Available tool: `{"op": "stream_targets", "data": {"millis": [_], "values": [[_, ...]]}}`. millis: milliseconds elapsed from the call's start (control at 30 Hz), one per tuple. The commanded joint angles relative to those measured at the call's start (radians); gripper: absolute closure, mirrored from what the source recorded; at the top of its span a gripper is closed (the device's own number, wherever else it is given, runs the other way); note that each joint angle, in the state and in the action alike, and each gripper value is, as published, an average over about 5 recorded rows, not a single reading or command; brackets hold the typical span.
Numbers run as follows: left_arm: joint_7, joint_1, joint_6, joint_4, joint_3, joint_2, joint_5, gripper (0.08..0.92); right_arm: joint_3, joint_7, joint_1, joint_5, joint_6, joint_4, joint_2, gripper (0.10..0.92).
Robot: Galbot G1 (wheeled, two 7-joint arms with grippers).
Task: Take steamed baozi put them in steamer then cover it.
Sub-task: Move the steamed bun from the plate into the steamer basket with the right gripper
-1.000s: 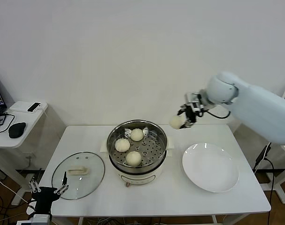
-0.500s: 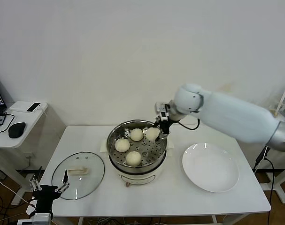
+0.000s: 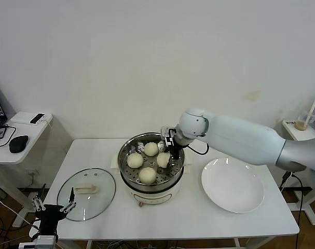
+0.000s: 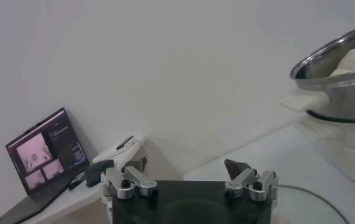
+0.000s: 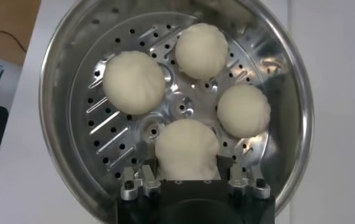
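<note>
The right gripper is down in the steamer, its jaws holding one baozi; three more sit beside it; the left gripper waits, jaws wide, near the cover on the bench.

Mostly whites and steel on my screens.

I see 4 cream-white steamed baozi on the shiny silver steamer, its tray dotted with dark holes and slots, above a cream-white base. The cover is clear glass with a metal rim and cream-white handle. The plate and counter are white. My right hand is black with silvery fittings, its arm glossy white.
</note>
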Motion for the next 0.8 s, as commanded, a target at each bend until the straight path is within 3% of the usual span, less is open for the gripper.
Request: {"op": "stream_targets", "data": {"millis": [33, 367, 467, 633, 800], "values": [[0.001, 0.0, -0.001, 0.0, -0.003, 0.002, 0.0, 0.177, -0.007, 0.01, -0.021, -0.042, -0.009, -0.017, 0.021, 0.414], [0.001, -0.002, -0.001, 0.001, -0.004, 0.004, 0.0, 0.177, 0.013, 0.008, -0.025, -0.05, -0.006, -0.018, 0.013, 0.413], [0.002, -0.002, 0.0, 0.0, -0.005, 0.004, 0.0, 0.177, 0.035, 0.005, -0.02, -0.043, -0.008, -0.005, 0.003, 0.376], [0.003, -0.003, 0.002, 0.001, -0.005, 0.007, -0.006, 0.177, 0.065, 0.0, 0.016, -0.018, -0.006, 0.039, -0.039, 0.246], [0.004, -0.005, 0.004, -0.001, -0.005, 0.008, -0.014, 0.177, 0.133, 0.026, 0.035, 0.018, 0.028, 0.097, -0.11, 0.204]]}}
